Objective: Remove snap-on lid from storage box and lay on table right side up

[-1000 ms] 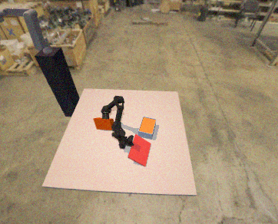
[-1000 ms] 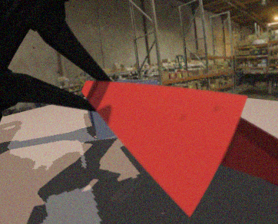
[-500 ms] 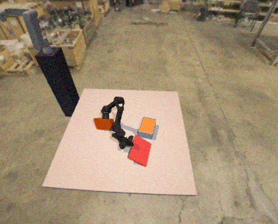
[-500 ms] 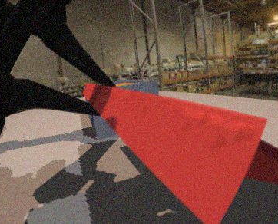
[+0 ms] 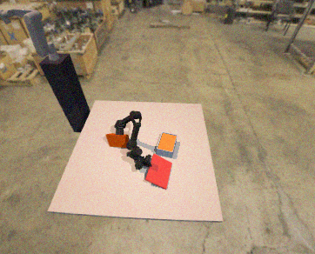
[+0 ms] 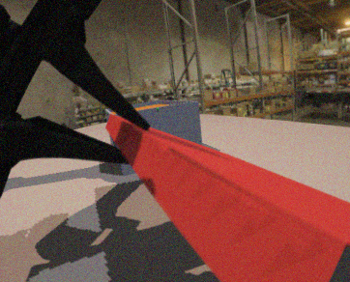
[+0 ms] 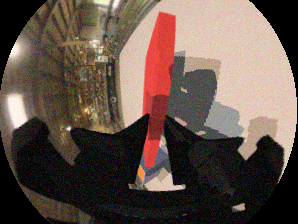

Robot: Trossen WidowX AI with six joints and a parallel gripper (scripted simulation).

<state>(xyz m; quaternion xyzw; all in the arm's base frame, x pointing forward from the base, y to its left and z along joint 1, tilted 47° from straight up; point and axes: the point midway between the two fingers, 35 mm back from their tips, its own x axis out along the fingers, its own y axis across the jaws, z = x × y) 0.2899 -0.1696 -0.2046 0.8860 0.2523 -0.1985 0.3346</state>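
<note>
The red lid is off the box. My gripper is shut on one edge of it. The lid is held above the table, its shadow beneath it. It looks tilted, with a broad smooth face turned up in the top view. The storage box has blue-grey walls and orange showing at its top. It stands upright behind the lid in the exterior view. How high the lid's lowest edge is cannot be told exactly.
The pale table top carries the arm and the box. An orange-red block or panel stands beside the arm's base. A tall dark pillar rises at the table's far left corner.
</note>
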